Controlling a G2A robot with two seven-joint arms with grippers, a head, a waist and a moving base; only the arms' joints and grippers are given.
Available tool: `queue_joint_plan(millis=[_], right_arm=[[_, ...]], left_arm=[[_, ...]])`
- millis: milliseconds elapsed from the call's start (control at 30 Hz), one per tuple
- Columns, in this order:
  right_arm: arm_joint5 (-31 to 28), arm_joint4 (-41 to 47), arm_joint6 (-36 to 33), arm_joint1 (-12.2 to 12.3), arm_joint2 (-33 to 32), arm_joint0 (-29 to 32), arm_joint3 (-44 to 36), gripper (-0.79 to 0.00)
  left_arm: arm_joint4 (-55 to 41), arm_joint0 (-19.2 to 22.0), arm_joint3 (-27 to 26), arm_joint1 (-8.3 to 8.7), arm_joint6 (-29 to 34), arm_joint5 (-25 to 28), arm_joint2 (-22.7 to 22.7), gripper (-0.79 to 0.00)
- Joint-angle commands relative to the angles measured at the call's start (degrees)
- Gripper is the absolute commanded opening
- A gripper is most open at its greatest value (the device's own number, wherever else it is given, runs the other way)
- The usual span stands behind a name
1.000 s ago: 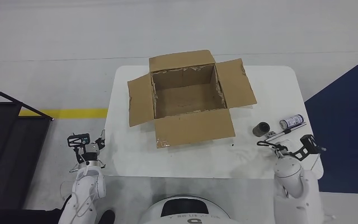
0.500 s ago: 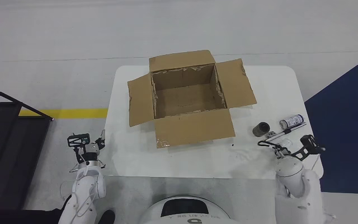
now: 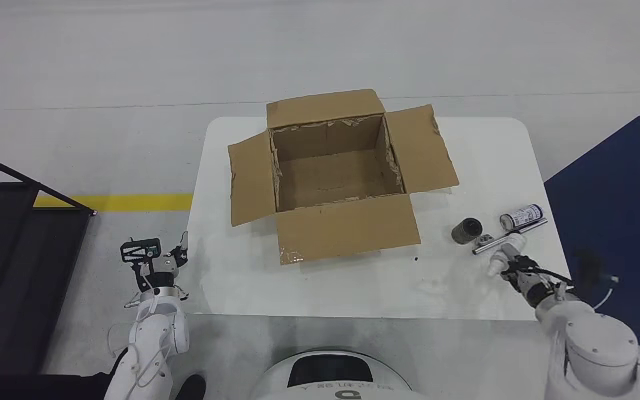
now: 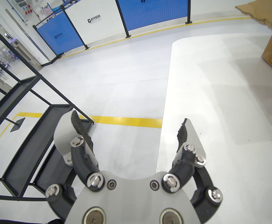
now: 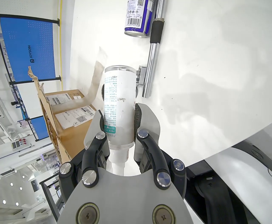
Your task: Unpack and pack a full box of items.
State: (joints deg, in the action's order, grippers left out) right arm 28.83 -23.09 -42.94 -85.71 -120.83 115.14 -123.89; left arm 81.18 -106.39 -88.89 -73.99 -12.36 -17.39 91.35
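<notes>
Where the right gripper (image 5: 119,115) sits over the table's (image 3: 330,285) near right corner, its jaws are clamped on a white bottle (image 5: 119,91), pads gripping the body close to the neck end. The bottle is lifted clear of the table.

- Chrome rod (image 5: 152,63) with black grip: lying flat just beyond the bottle's base.
- Blue-labelled can (image 5: 138,17): on its side, beside the rod's far end.
- Dark cylinder (image 3: 464,231): upright, between bottle and box.
- Cardboard box (image 3: 330,170): mid-table, all four flaps folded outward, well apart from the bottle.
- Left gripper (image 4: 129,129): jaws wide apart, holding nothing, at the table's left edge, floor below it and a black rack (image 4: 31,127) to its left.
</notes>
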Motion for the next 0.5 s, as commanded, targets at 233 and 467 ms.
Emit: queue_joint_plan(millis=[233, 467], right_arm=[[-5.0, 1.8, -2.0, 0.5, -0.1, -1.4, 3.2, -0.785], [-11.3, 3.4, -8.2, 1.4, 7.2, -4.6, -9.2, -0.785]], left_arm=[[0.0, 0.0, 0.0, 0.00, 0.0, 0.0, 0.0, 0.000], [0.0, 0.0, 0.0, 0.00, 0.0, 0.0, 0.0, 0.000]])
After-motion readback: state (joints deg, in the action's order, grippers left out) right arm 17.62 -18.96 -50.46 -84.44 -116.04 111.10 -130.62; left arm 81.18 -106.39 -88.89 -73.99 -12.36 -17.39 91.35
